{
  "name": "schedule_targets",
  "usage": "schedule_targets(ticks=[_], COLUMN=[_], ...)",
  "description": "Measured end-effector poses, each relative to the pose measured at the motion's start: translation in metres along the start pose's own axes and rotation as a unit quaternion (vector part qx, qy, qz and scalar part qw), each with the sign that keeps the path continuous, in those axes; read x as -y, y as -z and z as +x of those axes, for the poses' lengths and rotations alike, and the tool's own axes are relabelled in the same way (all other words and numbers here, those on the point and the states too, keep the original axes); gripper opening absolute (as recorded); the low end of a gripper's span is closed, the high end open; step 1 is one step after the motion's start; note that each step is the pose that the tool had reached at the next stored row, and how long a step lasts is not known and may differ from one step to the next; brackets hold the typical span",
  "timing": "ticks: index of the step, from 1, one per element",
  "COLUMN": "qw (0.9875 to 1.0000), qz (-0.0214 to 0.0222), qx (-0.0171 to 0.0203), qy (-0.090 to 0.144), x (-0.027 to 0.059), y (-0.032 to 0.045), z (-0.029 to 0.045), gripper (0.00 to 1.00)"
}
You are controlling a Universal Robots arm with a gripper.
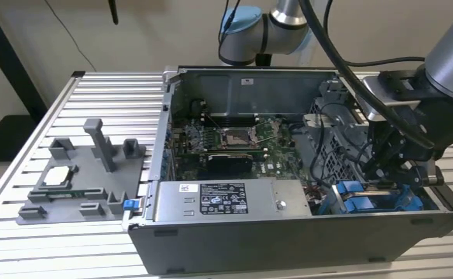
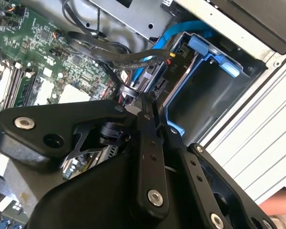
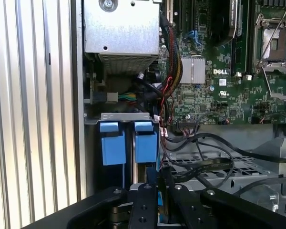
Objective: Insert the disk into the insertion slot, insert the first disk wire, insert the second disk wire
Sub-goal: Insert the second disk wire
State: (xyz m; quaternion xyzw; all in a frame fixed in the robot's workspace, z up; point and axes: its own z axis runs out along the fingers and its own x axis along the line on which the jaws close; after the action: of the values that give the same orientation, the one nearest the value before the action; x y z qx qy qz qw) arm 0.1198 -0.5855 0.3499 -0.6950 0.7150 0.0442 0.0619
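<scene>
Even, soft indoor light falls on my work from above; nothing casts a hard shadow. In the exterior view the ribbed table (image 1: 94,93) shines pale and the computer case (image 1: 288,232) keeps its inside dimmer, darkest under my arm (image 1: 412,133). In the second wrist view my own black links sit close and slightly soft, while the green board (image 2: 47,62) beyond stays clear. In the first wrist view the metal slats (image 3: 33,105) glare almost white, and the blue tabs (image 3: 128,143) look vivid.
</scene>
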Motion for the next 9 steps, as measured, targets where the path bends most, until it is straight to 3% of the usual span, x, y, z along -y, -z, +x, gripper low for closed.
schedule_targets(ticks=[5, 9], qw=[1.0, 0.9999], qz=[0.0086, 0.0101], qx=[0.0003, 0.0003], qy=[0.001, 0.002], x=[0.0006, 0.0038], y=[-0.0044, -0.0059], z=[0.0006, 0.0008], gripper=[0.0, 0.0])
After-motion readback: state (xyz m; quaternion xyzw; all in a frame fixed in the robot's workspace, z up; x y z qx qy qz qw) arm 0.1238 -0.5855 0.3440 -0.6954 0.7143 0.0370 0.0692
